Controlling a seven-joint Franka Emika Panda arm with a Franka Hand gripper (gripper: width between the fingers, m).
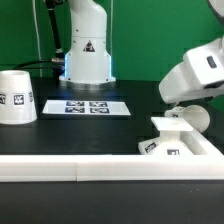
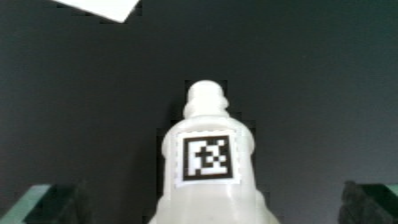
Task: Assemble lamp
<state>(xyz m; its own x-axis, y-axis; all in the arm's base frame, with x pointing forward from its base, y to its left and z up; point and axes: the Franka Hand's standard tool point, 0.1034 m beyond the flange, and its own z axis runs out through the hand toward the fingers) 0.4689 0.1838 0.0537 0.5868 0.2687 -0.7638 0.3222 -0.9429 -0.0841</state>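
In the wrist view the white bulb (image 2: pixel 210 150) lies lengthwise between my fingers, its neck pointing away and a square tag on its body. My gripper (image 2: pixel 210 208) is open. The dark fingertips (image 2: pixel 43 205) stand on either side of the bulb with a gap on each side. In the exterior view my gripper (image 1: pixel 183 115) hangs low at the right, just above the flat square base (image 1: pixel 185 148), and I can make out the bulb there. The tapered shade (image 1: pixel 17 97) stands at the exterior view's left.
The marker board (image 1: pixel 87 106) lies mid-table in front of the robot's pedestal (image 1: pixel 86 62). A long white rail (image 1: pixel 70 168) runs along the front edge. A white corner (image 2: pixel 98 8) shows at the far edge of the wrist view.
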